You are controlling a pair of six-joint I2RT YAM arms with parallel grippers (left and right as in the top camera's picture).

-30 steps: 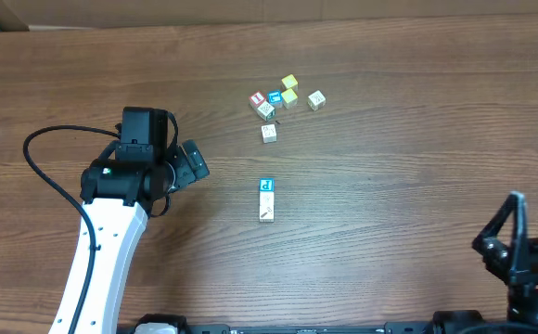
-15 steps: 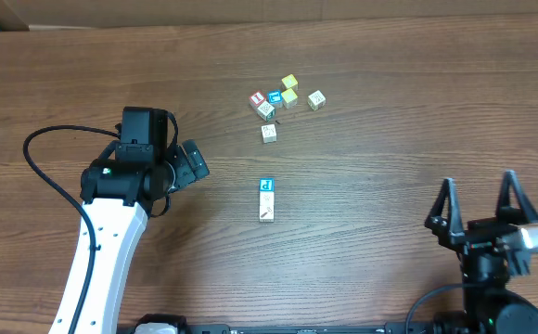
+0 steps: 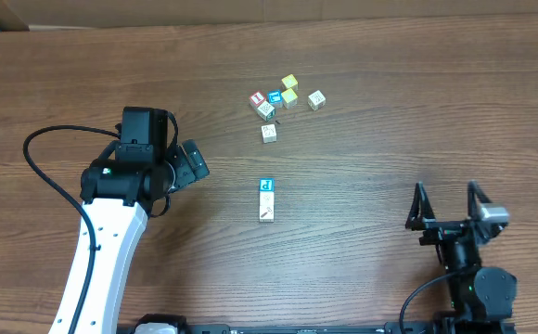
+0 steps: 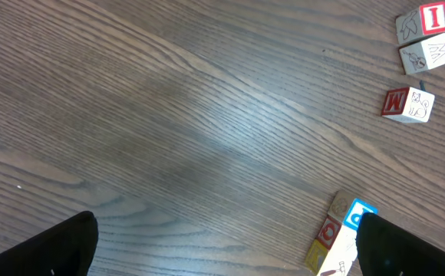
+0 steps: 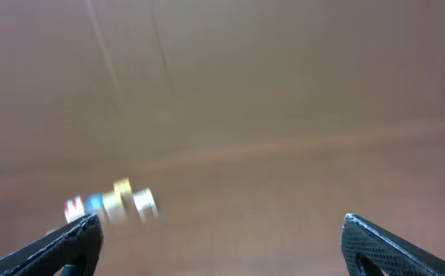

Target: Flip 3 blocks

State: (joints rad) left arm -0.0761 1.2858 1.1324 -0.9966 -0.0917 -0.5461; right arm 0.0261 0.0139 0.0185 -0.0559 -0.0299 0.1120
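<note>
Three pale cubes lie in a short row (image 3: 266, 200) at mid-table, the far one showing a blue letter (image 3: 266, 186). The left wrist view catches this row (image 4: 337, 241) beside the right fingertip. Farther back is a loose cluster with a red-bordered cube (image 3: 258, 97), a blue-faced cube (image 3: 274, 96) and a pale cube (image 3: 266, 109). My left gripper (image 3: 198, 160) hovers open left of the row, its jaws (image 4: 226, 257) holding nothing. My right gripper (image 3: 445, 199) stands open near the front right, far from every block. Its blurred wrist view shows its empty jaws (image 5: 222, 249) and the distant cluster (image 5: 111, 203).
Two yellow cubes (image 3: 289, 89) and pale cubes (image 3: 316, 99) (image 3: 269, 133) belong to the back cluster. A red M cube (image 4: 407, 103) shows in the left wrist view. The left arm's black cable (image 3: 42, 162) loops over the table's left side. A cardboard edge (image 3: 0, 14) borders the back left.
The right arm has swung from the front right corner down and to the left, its open fingers now fully in view. The left arm and all blocks have stayed put.
</note>
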